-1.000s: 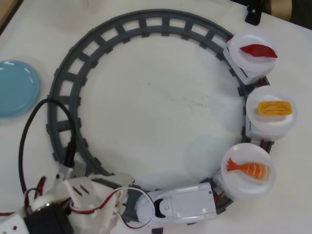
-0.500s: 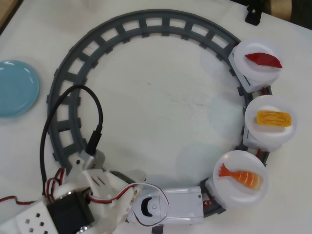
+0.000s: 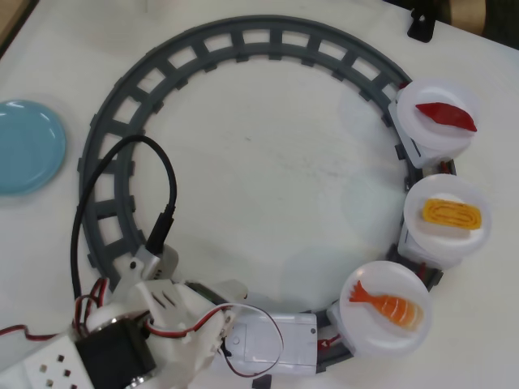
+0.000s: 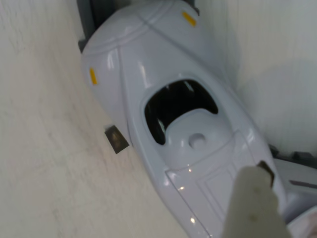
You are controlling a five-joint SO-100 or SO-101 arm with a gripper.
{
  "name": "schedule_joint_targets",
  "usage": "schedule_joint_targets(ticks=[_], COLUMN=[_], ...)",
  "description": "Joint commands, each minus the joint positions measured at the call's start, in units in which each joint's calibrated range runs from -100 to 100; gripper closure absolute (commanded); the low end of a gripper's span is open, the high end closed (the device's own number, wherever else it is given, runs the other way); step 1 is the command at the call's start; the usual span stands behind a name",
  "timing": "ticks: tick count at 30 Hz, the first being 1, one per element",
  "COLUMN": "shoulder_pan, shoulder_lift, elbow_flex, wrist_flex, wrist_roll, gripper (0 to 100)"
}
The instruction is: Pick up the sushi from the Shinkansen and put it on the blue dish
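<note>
Sushi [image 3: 387, 305]: orange-and-white shrimp piece, lying on the white plate [image 3: 381, 347] of the first car behind the train's engine, at lower right of the grey ring track [image 3: 243, 36] in the overhead view. Tail fanned toward upper left, body angled toward lower right. Untouched, nothing gripping it.

Train [image 3: 272, 344]: engine at the bottom of the ring, nose tucked under the arm [image 3: 154, 324], three cars curving up the right side. Second car carrying a yellow egg piece [image 3: 451, 213], third a red tuna piece [image 3: 446, 116], each on its own white plate.

Blue dish [image 3: 28, 146]: at the left edge of the overhead view, outside the ring, partly cut off by the frame, bare. Well apart from the sushi, the whole ring lying between them.

Arm at lower left, white body with a black motor block, red and white wires, a black cable [image 3: 162, 174] looping up across the track.

Gripper [image 4: 257, 198]: just over the engine in the wrist view, one pale blurred finger showing at lower right in front of the white roof. Black windshield [image 4: 178, 106] and two small yellow marks seen close below the camera. Jaw opening impossible to tell; nothing seen held.
</note>
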Motion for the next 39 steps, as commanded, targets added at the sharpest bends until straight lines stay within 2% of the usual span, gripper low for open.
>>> schedule_joint_targets(ticks=[1,23,39], shoulder_pan=[0.46,0.55,0.72], shoulder_lift=[0.14,6.52,6.69], elbow_flex=[-3.33,-8.38,-10.00], wrist_flex=[0.24,-0.27,-2.65], wrist_roll=[-0.39,-1.43,-7.66], gripper=[80,80,80])
